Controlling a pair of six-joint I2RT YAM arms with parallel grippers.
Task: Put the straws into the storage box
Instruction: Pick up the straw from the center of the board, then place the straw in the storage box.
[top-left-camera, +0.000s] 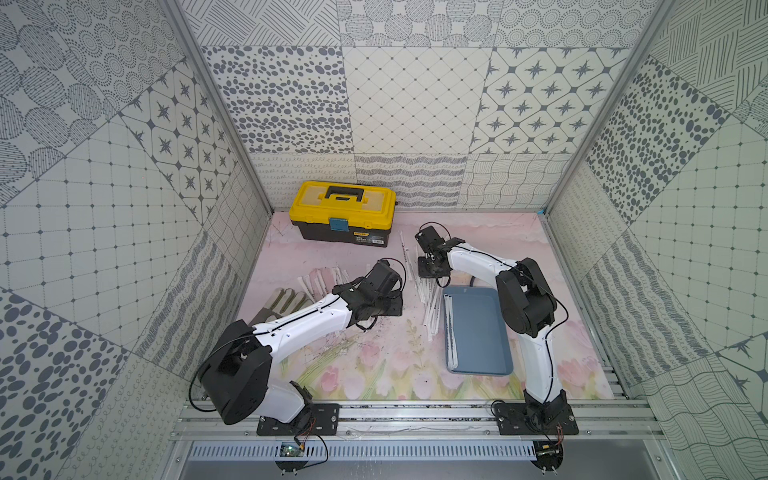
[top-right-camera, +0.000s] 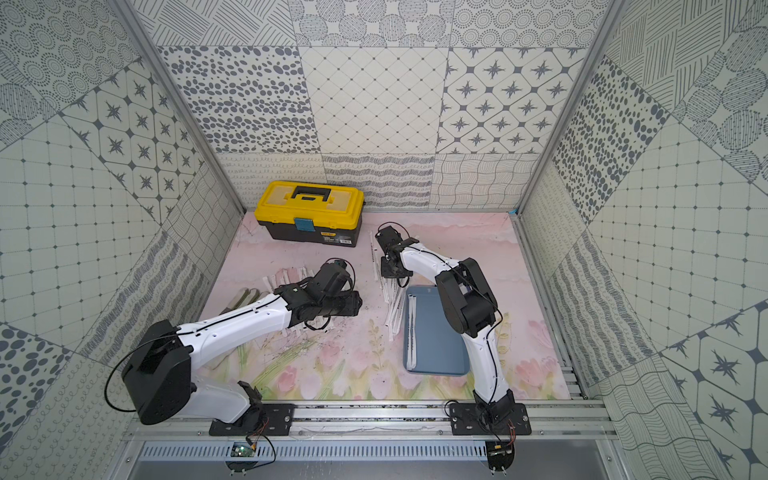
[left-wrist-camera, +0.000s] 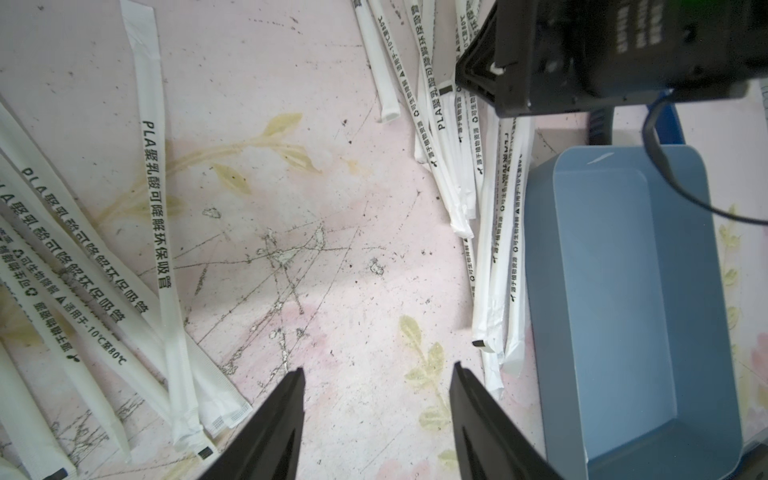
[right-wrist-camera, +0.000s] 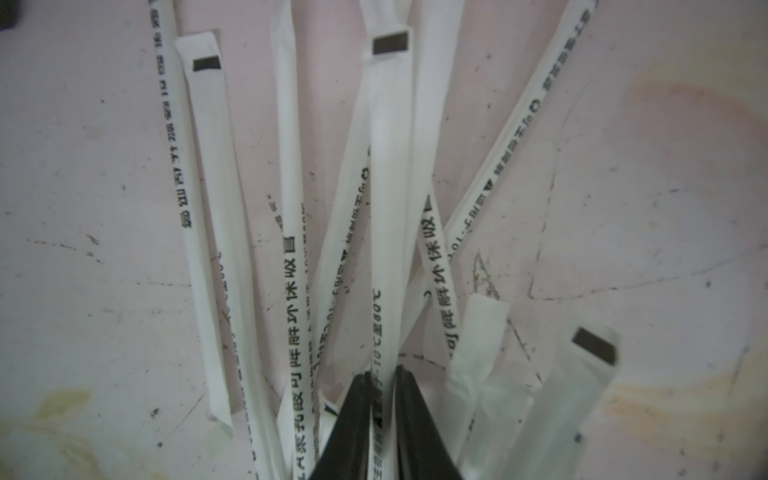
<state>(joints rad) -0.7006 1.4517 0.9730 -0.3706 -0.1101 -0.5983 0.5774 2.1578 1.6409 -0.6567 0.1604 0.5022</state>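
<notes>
Several straws in white printed wrappers lie in a loose pile (top-left-camera: 430, 307) along the left side of the storage box (top-left-camera: 482, 332), a shallow blue-grey tray. A couple of straws (top-left-camera: 451, 328) rest inside it against its left wall. My right gripper (right-wrist-camera: 382, 374) points down into the far end of the pile and is shut on one straw (right-wrist-camera: 388, 208), which runs out from between the jaws. More straws (left-wrist-camera: 158, 208) fan out on the mat by my left gripper (left-wrist-camera: 379, 368). It hovers open over bare mat, left of the storage box (left-wrist-camera: 623, 291), holding nothing.
A yellow-lidded black toolbox (top-left-camera: 347, 210) stands at the back left. A grey work glove (top-left-camera: 282, 303) lies partly under my left arm. Patterned walls close in three sides, and a metal rail runs along the front edge.
</notes>
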